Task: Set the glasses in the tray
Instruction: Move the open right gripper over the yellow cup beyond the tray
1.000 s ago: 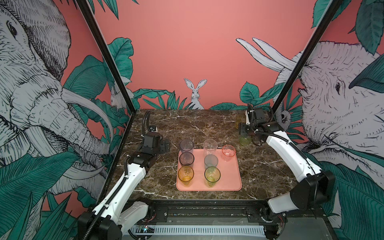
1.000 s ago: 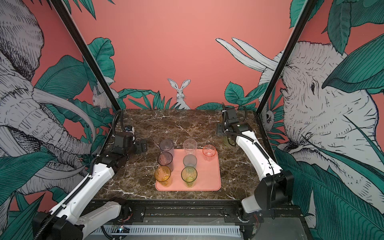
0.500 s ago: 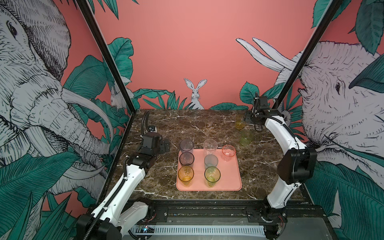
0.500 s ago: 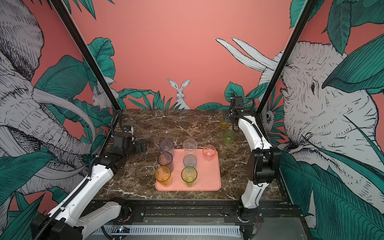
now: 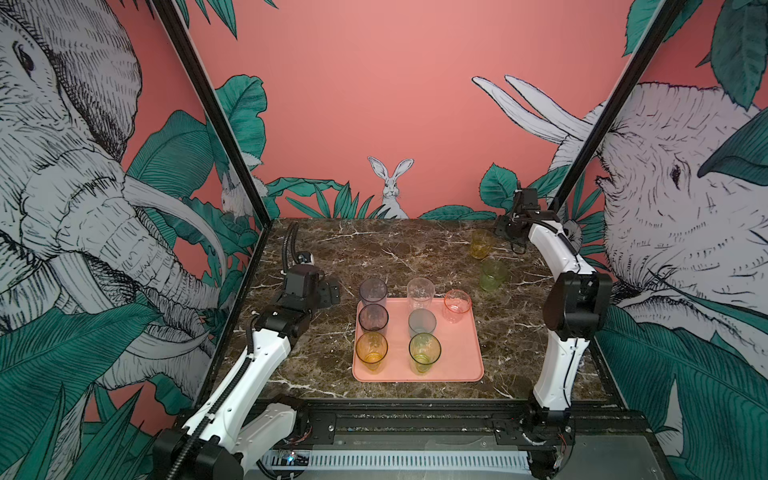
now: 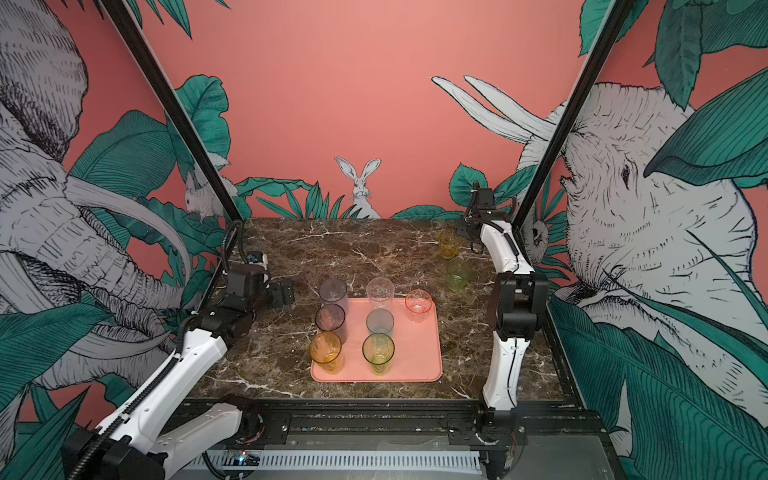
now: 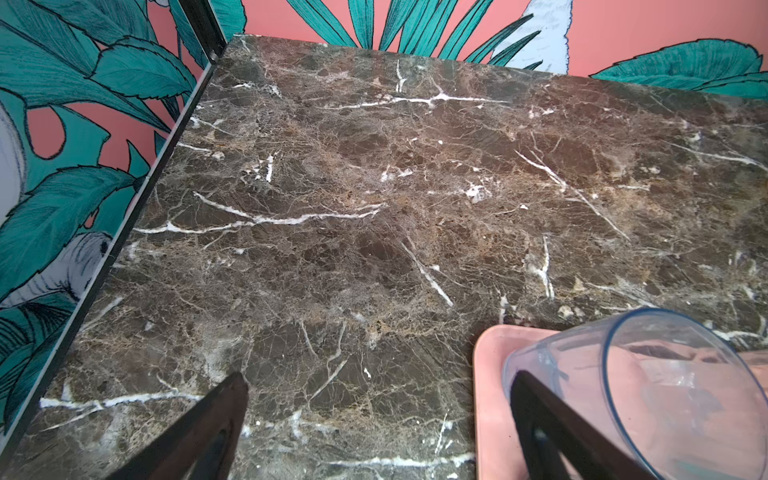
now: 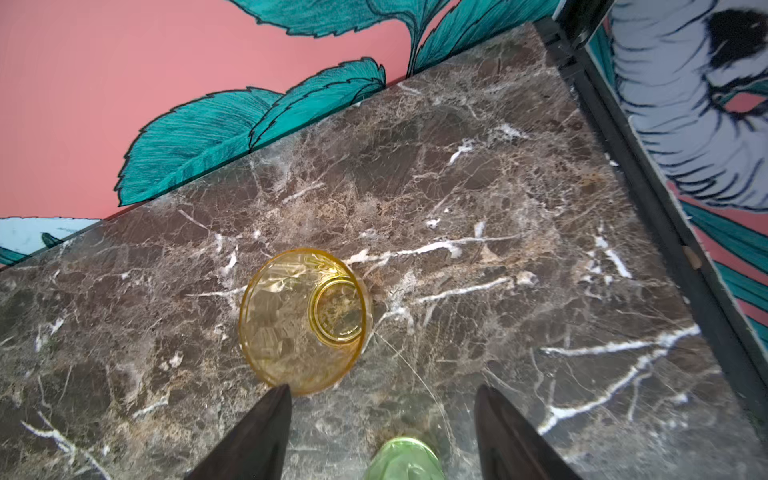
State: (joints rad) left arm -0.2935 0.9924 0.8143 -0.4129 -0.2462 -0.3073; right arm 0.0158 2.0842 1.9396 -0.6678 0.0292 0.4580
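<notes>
Far right corner of the bench [image 5: 415, 249]: the right tool [image 8: 382, 390] hangs over the two tumblers not yet on the tray [image 5: 461, 365]. Its jaws stand apart with nothing gripped.
- The short amber glass [image 8: 305, 322] stands upright just ahead of one finger [image 8: 257, 436], off the tool's centre line.
- The short green glass [image 8: 405, 459] shows between the fingers at the edge of the wrist view. In both top views it stands nearer the tray, close to the amber one but apart from it.
- Seven glasses stand upright on the tray: two rows of three, plus the pink glass [image 5: 457, 305] at the far right corner. The tray's near right part is bare.

Risks, as I judge them:
- Closing from this offset would shove or tip the amber glass rather than clamp it.
- Coming down could clip the green glass with the wrist.
- Smooth tapered walls may slide up out of a light grip.
- The frame post [image 5: 602, 112] is close and leaves little room to swing.
- Setting down near the pink glass could knock it.

Pose:
- Right arm: elbow high, forearm stretched to the back corner, tool pitched downward.
- Left arm: folded low. The left tool [image 7: 379, 376] gapes wide and empty over bare bench beside the tray's far left corner, with a tall bluish glass [image 7: 665, 374] just beside one finger.
</notes>
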